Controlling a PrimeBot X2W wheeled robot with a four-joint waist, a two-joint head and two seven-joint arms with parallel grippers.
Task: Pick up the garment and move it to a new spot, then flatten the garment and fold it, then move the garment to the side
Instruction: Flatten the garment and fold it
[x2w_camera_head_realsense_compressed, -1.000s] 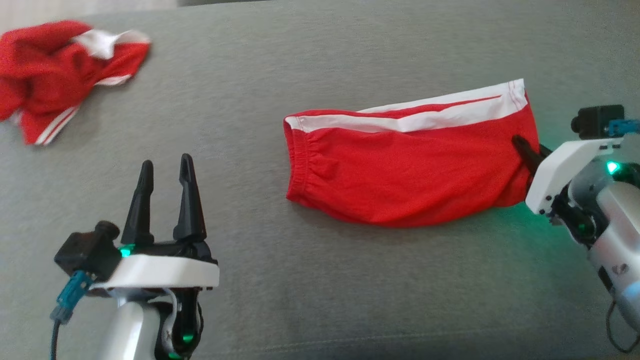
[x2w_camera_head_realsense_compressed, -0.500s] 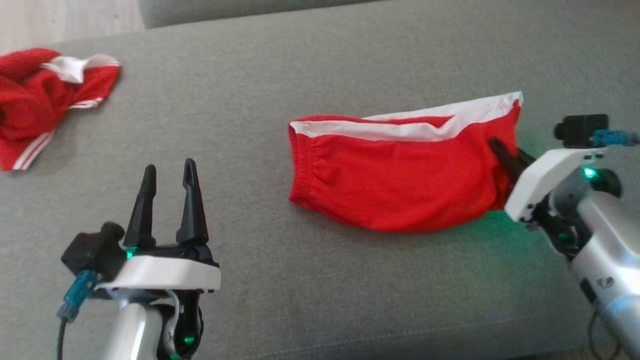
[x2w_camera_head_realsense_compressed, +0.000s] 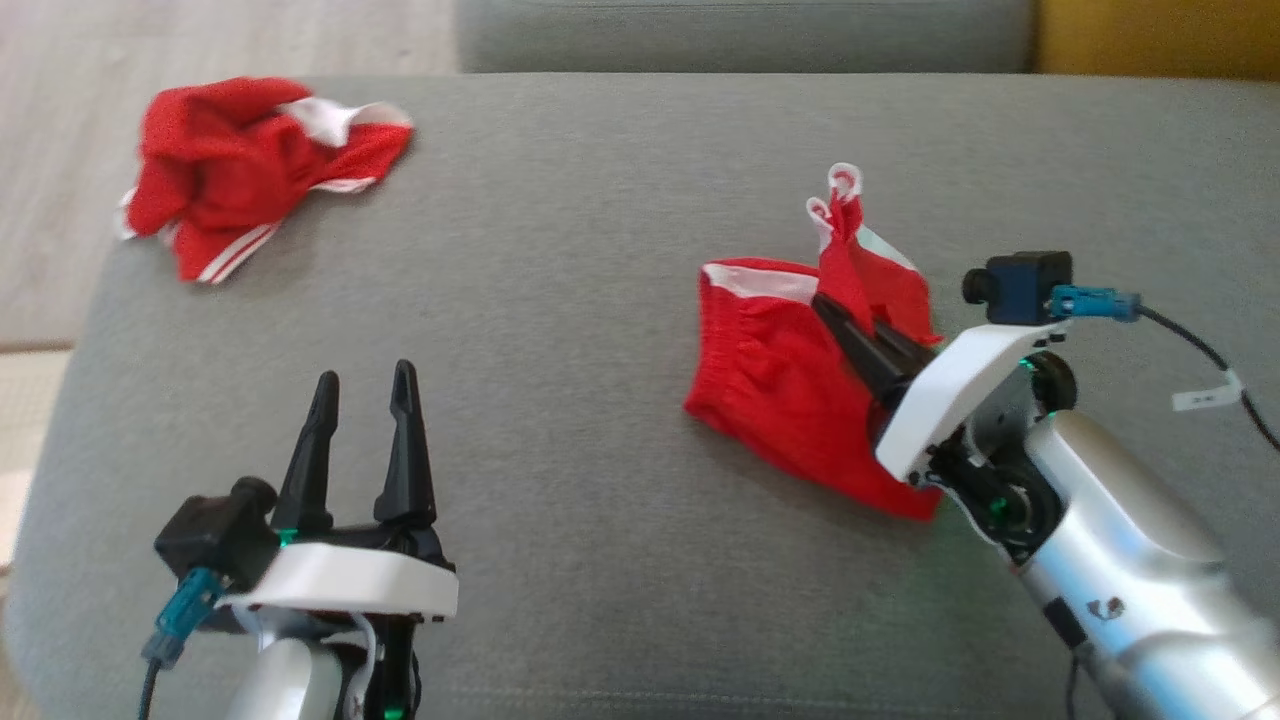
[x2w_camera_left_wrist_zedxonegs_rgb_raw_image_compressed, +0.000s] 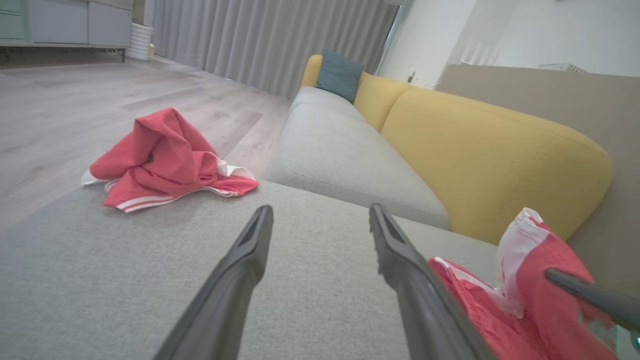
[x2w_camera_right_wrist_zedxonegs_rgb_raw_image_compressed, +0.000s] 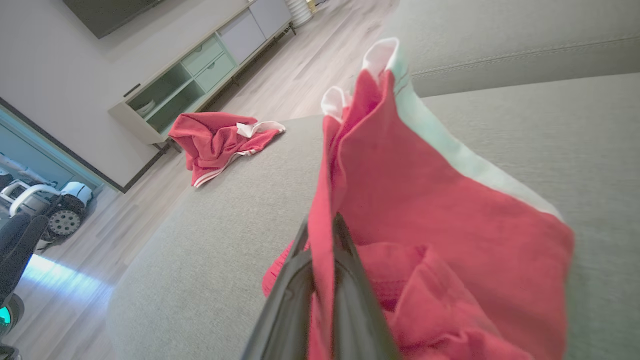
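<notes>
The garment (x2w_camera_head_realsense_compressed: 780, 390) is a pair of red shorts with white stripes, lying on the grey cushion at the right. My right gripper (x2w_camera_head_realsense_compressed: 828, 310) is shut on its right hem, which is lifted and carried over the rest of the cloth, so a flap with white loops stands up. In the right wrist view the red cloth (x2w_camera_right_wrist_zedxonegs_rgb_raw_image_compressed: 425, 210) is pinched between the two dark fingers (x2w_camera_right_wrist_zedxonegs_rgb_raw_image_compressed: 350, 280). My left gripper (x2w_camera_head_realsense_compressed: 365, 385) is open over bare cushion at the lower left, holding nothing. The left wrist view shows the garment (x2w_camera_left_wrist_zedxonegs_rgb_raw_image_compressed: 500, 300) at its lower right.
A second red garment (x2w_camera_head_realsense_compressed: 240, 170) lies crumpled at the far left corner of the grey cushion (x2w_camera_head_realsense_compressed: 560, 250). Wooden floor lies beyond the cushion's left edge. A yellow backrest (x2w_camera_left_wrist_zedxonegs_rgb_raw_image_compressed: 475, 150) stands behind the seat, and another grey cushion (x2w_camera_left_wrist_zedxonegs_rgb_raw_image_compressed: 340, 150) lies beyond.
My right gripper has pulled the garment's right hem up and leftward, folding it over the waistband half; the flat shape is now bunched. The head camera has shifted. The left gripper stays open.
</notes>
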